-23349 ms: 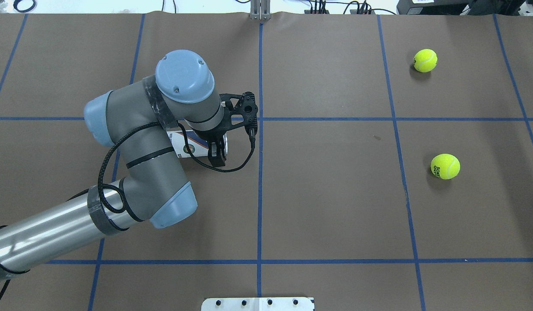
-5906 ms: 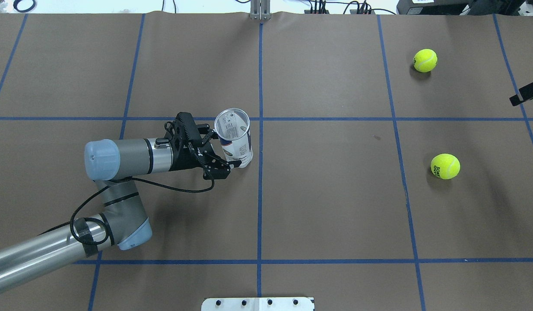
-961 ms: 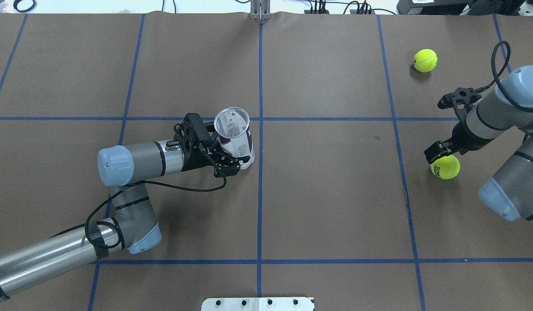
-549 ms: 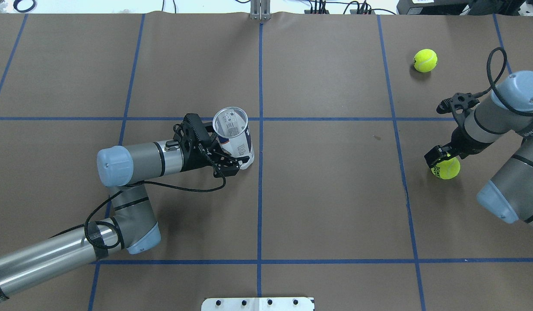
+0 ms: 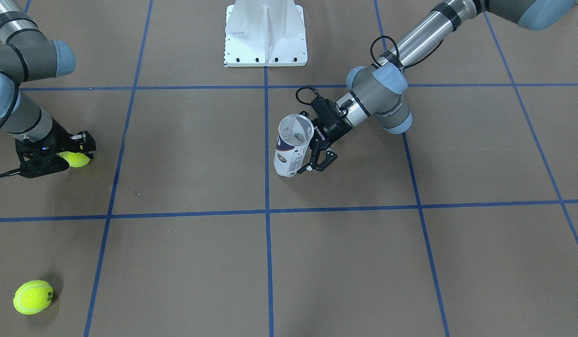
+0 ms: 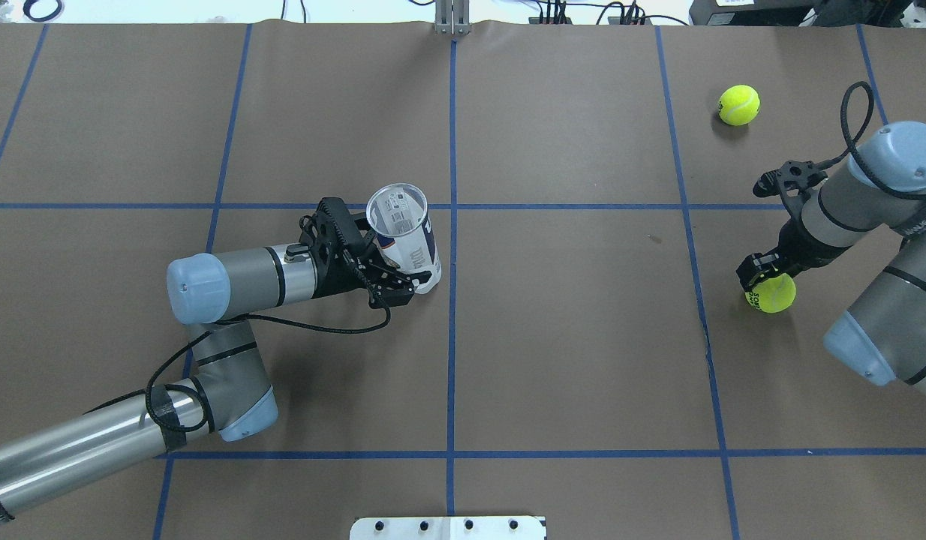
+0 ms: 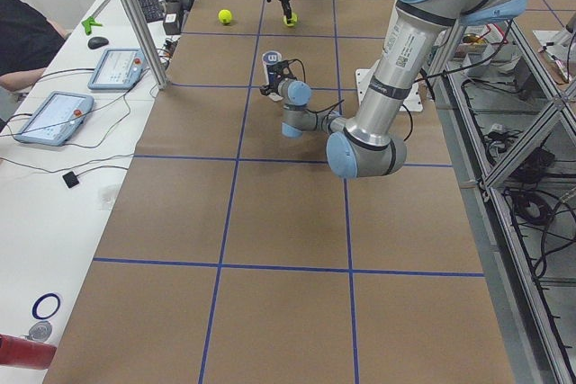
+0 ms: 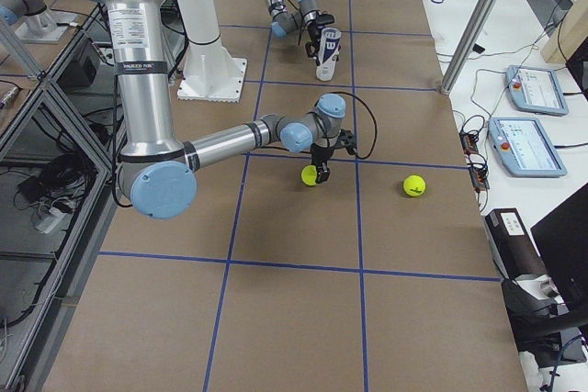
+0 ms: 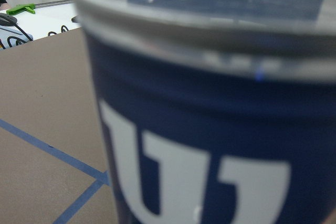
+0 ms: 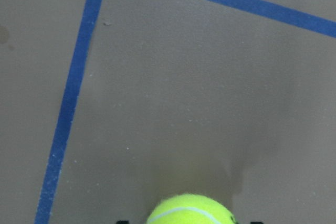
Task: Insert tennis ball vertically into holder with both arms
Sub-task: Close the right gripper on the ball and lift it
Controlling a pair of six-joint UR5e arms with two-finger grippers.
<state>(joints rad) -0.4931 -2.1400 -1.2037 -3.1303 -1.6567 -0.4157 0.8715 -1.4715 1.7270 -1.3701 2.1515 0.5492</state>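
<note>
My left claw is open around the holder, which stands mouth up just left of the centre tape line. The brown table between it and my right side lies open. My right claw straddles a tennis ball near the right edge; whether it pinches, I cannot tell. A second ball sits well apart, toward the far edge.

table: brown paper cover, flat, runs edge to edge
markings: blue tape grid splits the cover into rectangles
tennis-ball can: open end up, base on cover, just left of centre tape line
near tennis ball: on cover, robot's right side
far tennis ball: same side, towards far edge, well apart from near one
white pedestal base: on cover at robot's edge, centred on tape line
</note>
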